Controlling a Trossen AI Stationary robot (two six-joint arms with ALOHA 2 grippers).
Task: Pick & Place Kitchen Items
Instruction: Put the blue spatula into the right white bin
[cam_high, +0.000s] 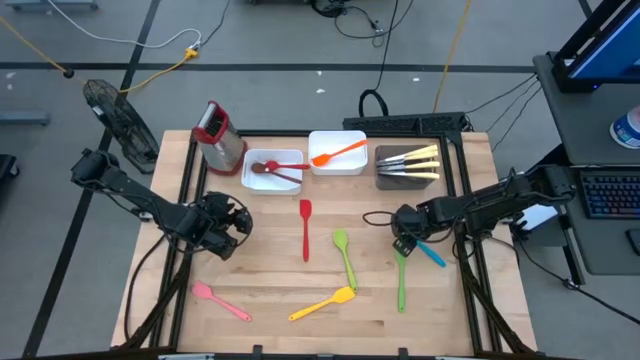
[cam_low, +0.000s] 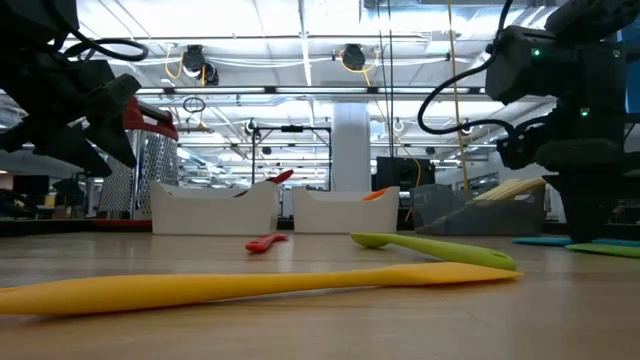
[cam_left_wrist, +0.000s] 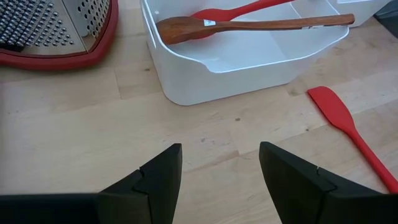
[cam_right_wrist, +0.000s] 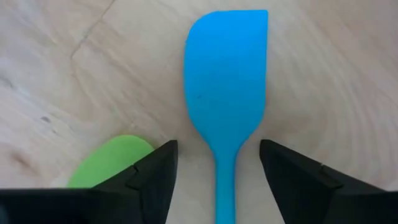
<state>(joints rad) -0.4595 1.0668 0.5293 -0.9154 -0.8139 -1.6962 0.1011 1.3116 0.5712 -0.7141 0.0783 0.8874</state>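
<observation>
My right gripper (cam_right_wrist: 217, 149) points down over the blue spatula (cam_right_wrist: 227, 81), which lies flat on the wooden table. It is open, with one finger on either side of the handle just below the blade, clear of it. A green spatula's blade (cam_right_wrist: 109, 158) lies beside it. In the high view this gripper (cam_high: 405, 243) is at the table's right, the blue spatula (cam_high: 432, 254) partly under it. My left gripper (cam_left_wrist: 221, 149) hangs open over bare wood at the table's left (cam_high: 225, 228), near a white tray (cam_left_wrist: 249, 62) holding a brown spoon (cam_left_wrist: 249, 26) and a red spoon.
Loose on the table lie a red spatula (cam_high: 305, 228), green spoon (cam_high: 344, 255), green spatula (cam_high: 401, 280), yellow spatula (cam_high: 325, 303) and pink spatula (cam_high: 220, 300). At the back stand a red-topped grater (cam_high: 218, 135), a second white tray with an orange spatula (cam_high: 337, 153), and a dark tray of knives (cam_high: 408, 167).
</observation>
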